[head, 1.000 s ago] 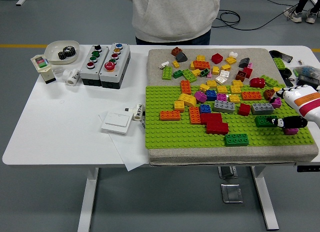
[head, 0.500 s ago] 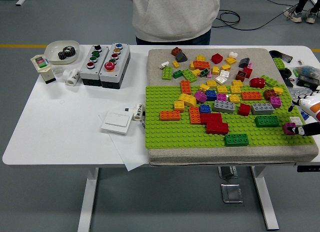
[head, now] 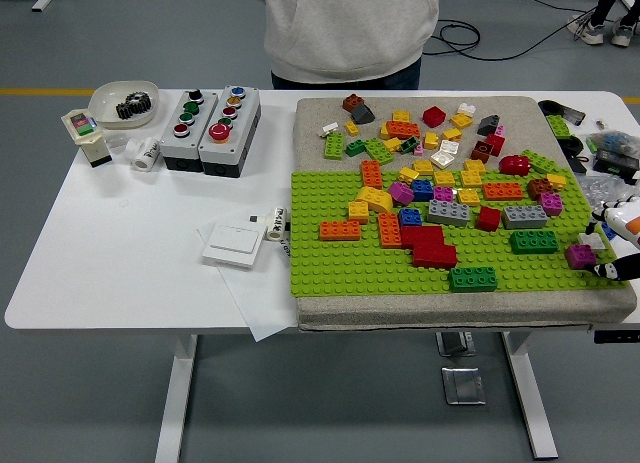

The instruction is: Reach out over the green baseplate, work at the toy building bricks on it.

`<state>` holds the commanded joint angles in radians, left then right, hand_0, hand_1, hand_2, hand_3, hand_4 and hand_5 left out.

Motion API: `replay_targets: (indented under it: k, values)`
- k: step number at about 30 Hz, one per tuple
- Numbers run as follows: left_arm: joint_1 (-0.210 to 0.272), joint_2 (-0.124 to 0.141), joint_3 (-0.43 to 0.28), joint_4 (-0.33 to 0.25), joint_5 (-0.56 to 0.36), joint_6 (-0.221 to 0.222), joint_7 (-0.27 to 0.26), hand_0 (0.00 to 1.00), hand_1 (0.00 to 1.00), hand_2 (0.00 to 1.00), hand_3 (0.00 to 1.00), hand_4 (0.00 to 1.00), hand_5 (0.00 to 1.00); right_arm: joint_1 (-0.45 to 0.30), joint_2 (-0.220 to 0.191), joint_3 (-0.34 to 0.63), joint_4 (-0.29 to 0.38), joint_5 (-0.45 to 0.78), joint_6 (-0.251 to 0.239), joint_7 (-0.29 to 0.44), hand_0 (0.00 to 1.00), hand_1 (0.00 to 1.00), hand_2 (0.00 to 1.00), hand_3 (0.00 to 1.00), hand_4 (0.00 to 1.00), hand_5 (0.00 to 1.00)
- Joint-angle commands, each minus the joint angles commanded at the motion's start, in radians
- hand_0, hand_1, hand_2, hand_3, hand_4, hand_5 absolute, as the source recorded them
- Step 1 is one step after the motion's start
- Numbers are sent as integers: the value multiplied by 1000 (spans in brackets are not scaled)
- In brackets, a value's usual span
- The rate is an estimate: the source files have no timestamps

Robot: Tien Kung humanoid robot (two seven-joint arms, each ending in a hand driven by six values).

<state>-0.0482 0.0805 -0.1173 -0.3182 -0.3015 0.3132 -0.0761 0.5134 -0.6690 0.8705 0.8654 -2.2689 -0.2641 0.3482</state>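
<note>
Right hand: the right hand (head: 618, 241) shows only partly at the table's right edge, beside the green baseplate's (head: 340, 263) right edge; whether its fingers are curled or spread, I cannot tell.
Left hand: out of view.
Nearest brick: a magenta brick (head: 580, 255) sits at the baseplate's right edge, just beside the hand; contact is unclear.
Bricks: most are scattered along the baseplate's far half and on the grey mat (head: 320, 118) behind; a red block (head: 428, 245) and green brick (head: 473, 278) lie nearer the front edge.
Progress: judged early; bricks look loose and unsorted, nothing clearly assembled.
Containers: a white bowl (head: 105, 111) at the table's far left corner holds dark gear-like parts (head: 131, 106).
Person: stands at the far edge, hands unseen.
</note>
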Motion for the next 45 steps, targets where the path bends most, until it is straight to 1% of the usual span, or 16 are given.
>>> replay_targets:
  k: [9, 24, 25, 30, 31, 36, 37, 45]
  values:
    - [2, 0, -6, -1, 11, 2, 4, 656, 752, 766, 579, 653, 606, 11, 23, -12, -35, 0, -13, 9, 557, 603, 692, 634, 863, 470]
    - [-4, 1, -2, -3, 5, 0, 1, 659, 752, 766, 578, 652, 609, 38, 34, -40, -81, 0, -22, 13, 554, 595, 688, 622, 839, 474]
    - [-4, 1, -2, -3, 5, 0, 1, 661, 752, 766, 579, 652, 609, 38, 35, -41, -82, 0, -22, 13, 542, 591, 680, 598, 820, 488]
    - [-5, 1, -1, -3, 3, 0, 1, 661, 752, 766, 579, 652, 609, 35, 38, -42, -86, 0, -32, 21, 542, 591, 680, 598, 820, 488]
    - [-6, 0, -2, -3, 4, 0, 2, 661, 752, 766, 579, 652, 608, 35, 39, -44, -88, 0, -34, 22, 528, 581, 662, 574, 802, 489]
    - [-6, 0, -2, -3, 6, 1, 3, 661, 752, 766, 579, 652, 608, 35, 42, -49, -95, 0, -40, 25, 528, 581, 662, 574, 802, 489]
    - [-6, 0, -2, -3, 5, 1, 3, 663, 752, 766, 578, 652, 609, 35, 43, -49, -97, 0, -41, 25, 500, 552, 626, 550, 777, 496]
    - [-8, 0, -1, -4, 1, 1, 1, 663, 752, 766, 579, 652, 609, 39, 48, -53, -113, 0, -48, 27, 496, 543, 616, 537, 761, 497]
